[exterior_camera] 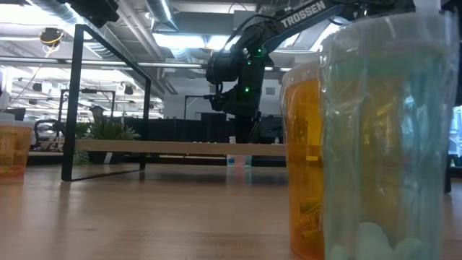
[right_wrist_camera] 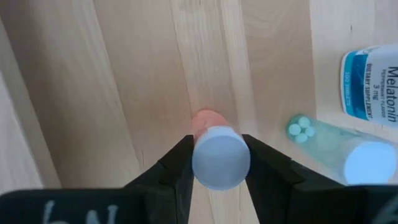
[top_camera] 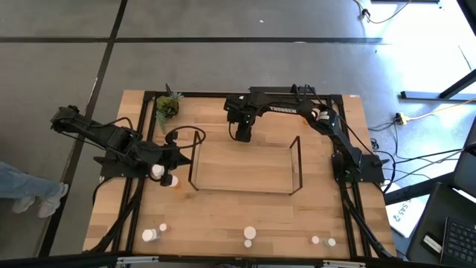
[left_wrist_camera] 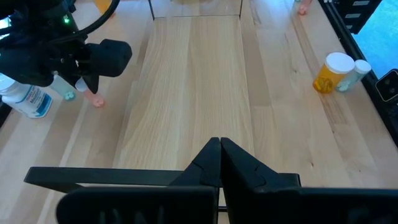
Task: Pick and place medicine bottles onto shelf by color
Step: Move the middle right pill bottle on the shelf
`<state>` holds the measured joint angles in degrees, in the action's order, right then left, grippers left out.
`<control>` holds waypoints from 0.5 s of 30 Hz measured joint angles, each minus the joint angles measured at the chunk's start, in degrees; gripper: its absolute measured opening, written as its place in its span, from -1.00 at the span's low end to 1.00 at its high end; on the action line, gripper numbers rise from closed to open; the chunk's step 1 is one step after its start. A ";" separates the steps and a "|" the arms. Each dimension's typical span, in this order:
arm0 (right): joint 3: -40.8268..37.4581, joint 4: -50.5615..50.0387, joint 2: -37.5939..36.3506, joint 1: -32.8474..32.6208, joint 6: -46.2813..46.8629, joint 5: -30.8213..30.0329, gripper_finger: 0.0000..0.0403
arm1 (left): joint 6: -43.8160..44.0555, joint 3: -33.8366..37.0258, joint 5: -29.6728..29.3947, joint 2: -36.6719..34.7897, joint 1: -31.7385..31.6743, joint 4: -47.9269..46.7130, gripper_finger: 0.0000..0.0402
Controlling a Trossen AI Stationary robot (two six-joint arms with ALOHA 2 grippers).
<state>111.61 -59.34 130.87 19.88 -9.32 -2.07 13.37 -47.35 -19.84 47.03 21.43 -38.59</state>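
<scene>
pink bottle (right_wrist_camera: 212, 146) stands on the table behind the shelf (top_camera: 245, 160); our right gripper (right_wrist_camera: 217, 163) has both fingers pinching its white cap. we should lift straight up, clear the teal bottle (right_wrist_camera: 336, 144). left gripper (left_wrist_camera: 219, 149) shut, idle.

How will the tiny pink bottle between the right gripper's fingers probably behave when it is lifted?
The pink bottle is tiny, so it is probably very light. Its smooth round white cap, where the right gripper pinches it, may slip or twist out. With so small a base, it likely tips easily if nudged.
</scene>
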 joint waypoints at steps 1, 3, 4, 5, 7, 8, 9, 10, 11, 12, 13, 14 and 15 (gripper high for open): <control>0.00 -0.14 0.00 0.00 -0.04 -0.17 -0.38 | 0.00 0.00 0.00 0.00 0.01 0.00 -1.00; 0.00 -0.57 -0.14 -0.02 -0.39 -0.41 -0.41 | 0.00 0.00 0.00 0.00 0.01 0.00 -1.00; 0.00 -0.76 -0.22 -0.01 -0.86 -0.40 -0.42 | 0.00 0.00 0.00 0.00 0.00 0.00 -1.00; 0.00 -0.85 -0.36 -0.17 -1.22 -0.40 -0.43 | 0.00 0.00 0.00 0.00 0.00 0.00 -1.00; 0.81 -1.65 -0.65 -0.63 -0.98 -0.45 -0.43 | 0.00 0.00 0.00 0.00 0.00 0.00 -1.00; 1.67 -2.11 -0.77 -0.97 -0.98 -0.52 -0.42 | 0.00 0.00 0.00 0.00 0.00 0.00 -1.00; 2.68 -3.19 -0.83 -1.43 -1.32 -0.62 -0.41 | 0.00 0.00 0.00 0.00 0.00 0.00 -1.00; 3.79 -4.86 -0.90 -1.89 -1.53 -1.08 -0.40 | 0.00 0.00 0.00 0.00 0.00 0.00 -1.00; 4.92 -6.66 -0.90 -2.36 -1.70 -1.93 -0.40 | 0.00 0.00 -0.02 0.00 0.00 0.00 -1.00; 5.91 -7.76 -0.90 -2.80 -1.87 -2.51 -0.39 | 0.00 0.00 -0.02 0.00 0.01 0.00 -1.00; 6.89 -8.51 -0.90 -3.21 -2.16 -2.51 -0.40 | 0.01 0.00 -0.01 0.00 0.00 0.00 -1.00; 7.98 -9.63 -0.90 -3.57 -2.55 -2.50 -0.40 | 0.00 0.00 -0.01 0.00 0.00 0.00 -1.00; 9.16 -11.20 -0.90 -3.98 -2.84 -2.39 -0.41 | 0.00 0.00 -0.01 0.00 0.01 0.00 -1.00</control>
<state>120.77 -70.55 129.97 15.90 -12.16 -4.46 13.37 -47.35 -19.84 47.03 21.44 -38.59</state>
